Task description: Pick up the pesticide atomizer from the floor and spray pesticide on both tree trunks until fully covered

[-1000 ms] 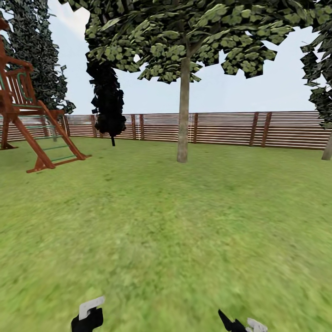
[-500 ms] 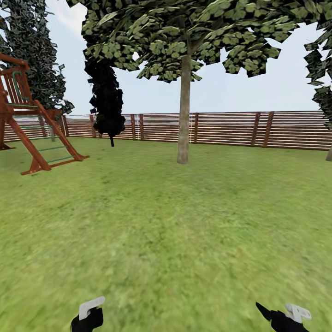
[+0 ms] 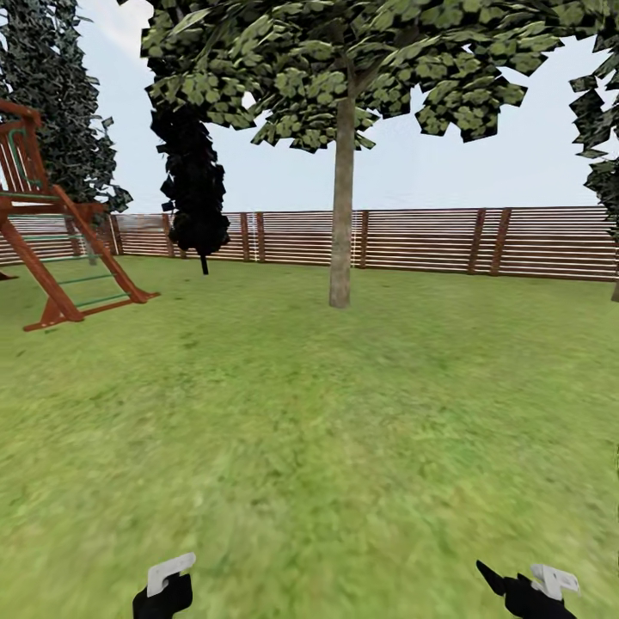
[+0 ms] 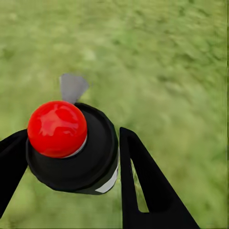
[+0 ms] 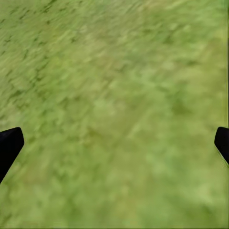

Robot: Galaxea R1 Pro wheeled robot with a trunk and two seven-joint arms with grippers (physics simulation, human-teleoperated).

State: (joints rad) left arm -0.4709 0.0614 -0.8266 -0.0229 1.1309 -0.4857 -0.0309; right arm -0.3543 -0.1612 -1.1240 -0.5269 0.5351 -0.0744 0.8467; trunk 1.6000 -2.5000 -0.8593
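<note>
In the left wrist view the pesticide atomizer, a black body with a red round cap and a grey nozzle, sits between the black fingers of my left gripper, which is shut on it. The head view has that left gripper at the bottom edge with a white piece atop it. My right gripper is low on the right, open, its fingertips wide apart over bare grass. One tree stands ahead on the garden lawn, its straight grey-brown trunk several metres away.
A brown slat fence runs across the back. A red-brown wooden play frame stands at the left, with a dark cypress-like tree beside the fence. Leaves of another tree hang at the right edge.
The whole view has shifted as the robot rolls forward toward the tree. The right gripper moved rightward a second ago and has since held still. The left gripper has kept its hold.
</note>
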